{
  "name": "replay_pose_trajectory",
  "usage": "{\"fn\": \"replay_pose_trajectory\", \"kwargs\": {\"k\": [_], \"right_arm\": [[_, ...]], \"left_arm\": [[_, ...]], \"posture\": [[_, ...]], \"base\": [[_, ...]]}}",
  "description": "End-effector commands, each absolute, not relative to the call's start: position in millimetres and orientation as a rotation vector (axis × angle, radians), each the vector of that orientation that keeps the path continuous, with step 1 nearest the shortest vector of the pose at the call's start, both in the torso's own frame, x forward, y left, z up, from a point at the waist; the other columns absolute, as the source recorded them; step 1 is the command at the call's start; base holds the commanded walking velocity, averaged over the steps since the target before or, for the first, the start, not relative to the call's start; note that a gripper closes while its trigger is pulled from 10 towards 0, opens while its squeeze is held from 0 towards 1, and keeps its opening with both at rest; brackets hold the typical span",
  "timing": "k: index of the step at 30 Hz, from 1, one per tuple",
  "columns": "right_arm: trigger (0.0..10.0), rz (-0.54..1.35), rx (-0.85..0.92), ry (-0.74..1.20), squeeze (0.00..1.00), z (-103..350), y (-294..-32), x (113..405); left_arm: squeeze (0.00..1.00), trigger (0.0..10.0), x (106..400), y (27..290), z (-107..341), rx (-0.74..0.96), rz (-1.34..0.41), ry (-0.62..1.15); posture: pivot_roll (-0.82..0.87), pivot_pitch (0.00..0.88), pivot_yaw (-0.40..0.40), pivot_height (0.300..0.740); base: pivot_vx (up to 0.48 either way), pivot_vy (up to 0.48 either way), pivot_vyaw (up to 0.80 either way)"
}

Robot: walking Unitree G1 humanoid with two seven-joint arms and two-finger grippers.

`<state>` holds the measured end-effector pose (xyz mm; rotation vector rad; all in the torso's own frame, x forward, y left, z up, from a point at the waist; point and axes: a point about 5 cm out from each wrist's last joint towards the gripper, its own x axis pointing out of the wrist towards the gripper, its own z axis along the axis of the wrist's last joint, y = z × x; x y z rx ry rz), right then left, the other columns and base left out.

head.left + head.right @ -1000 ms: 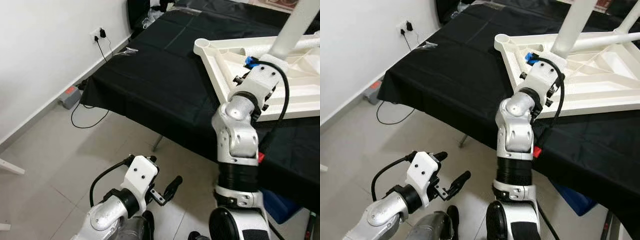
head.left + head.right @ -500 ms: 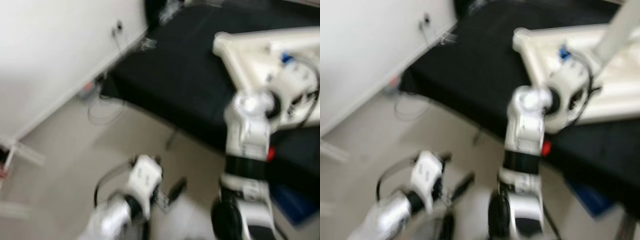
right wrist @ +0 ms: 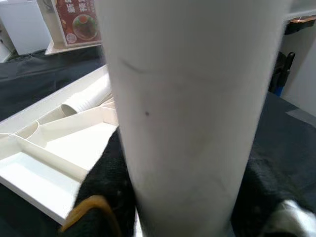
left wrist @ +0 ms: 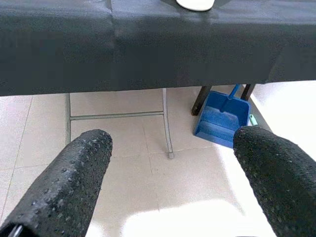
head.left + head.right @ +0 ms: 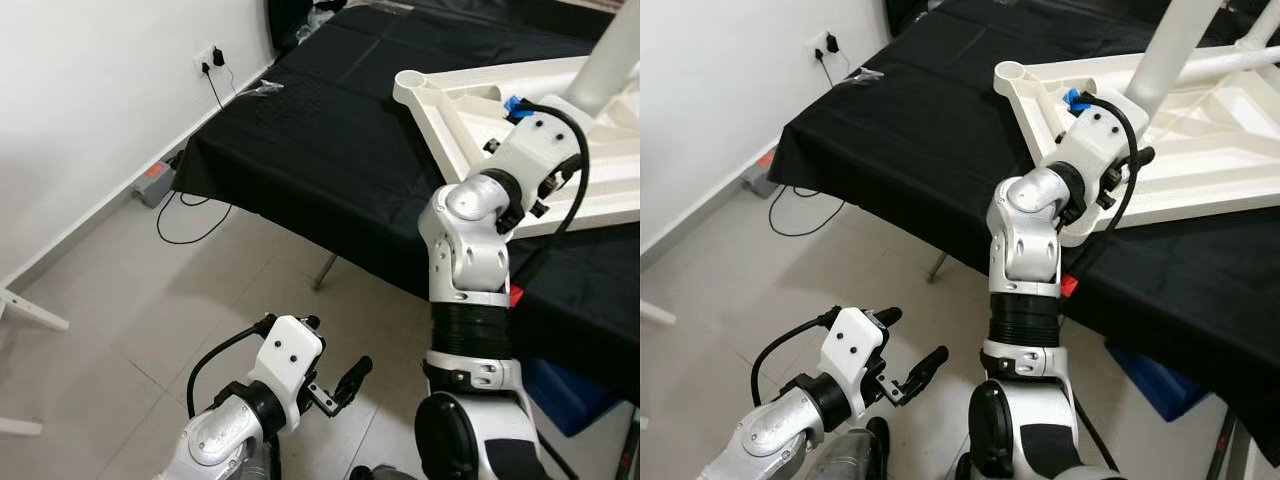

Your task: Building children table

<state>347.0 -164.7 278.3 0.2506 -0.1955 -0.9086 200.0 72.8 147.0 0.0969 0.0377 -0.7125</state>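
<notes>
The table leg [image 3: 192, 108], a smooth, stiff, light-looking white tube standing on the upturned tabletop [image 5: 470, 120] on the black cloth [image 5: 330, 150], is pinched low by the right gripper [image 3: 182, 197], and may slip; the left gripper [image 4: 173, 163] hangs spread.

white wall [image 5: 90, 110], tiled floor [image 5: 150, 300], black-draped table [image 5: 320, 140]
</notes>
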Motion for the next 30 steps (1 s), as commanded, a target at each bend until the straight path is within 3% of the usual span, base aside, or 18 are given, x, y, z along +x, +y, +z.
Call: {"fn": "replay_pose_trajectory", "kwargs": {"k": [1,5,6,16,19,30], "right_arm": [[10.0,-0.899,0.270,-0.109,1.00,259,-166,351],[10.0,-0.890,0.269,-0.137,1.00,264,-164,351],[10.0,-0.879,0.267,-0.157,0.00,267,-163,351],[10.0,-0.867,0.267,-0.211,0.00,276,-162,350],[10.0,-0.768,0.262,-0.320,0.00,291,-165,346],[10.0,-0.563,0.253,-0.355,0.00,291,-166,339]], "left_arm": [[0.00,10.0,199,74,142,0.104,-0.710,0.061],[0.00,10.0,199,74,142,0.105,-0.709,0.061],[0.00,10.0,199,74,142,0.104,-0.708,0.062],[0.00,10.0,199,74,142,0.104,-0.706,0.063],[0.00,10.0,199,74,142,0.104,-0.706,0.066],[0.00,10.0,200,75,141,0.106,-0.708,0.070]], "posture": [[0.18,0.254,-0.020,0.740],[0.18,0.256,-0.023,0.740],[0.18,0.256,-0.023,0.740],[0.18,0.256,-0.022,0.740],[0.18,0.257,-0.020,0.740],[0.18,0.258,-0.011,0.740]], "base": [[0.000,0.000,0.00],[0.000,0.000,0.00],[0.000,0.000,0.00],[0.000,0.000,0.00],[0.000,0.000,0.00],[0.000,0.000,0.00]]}}
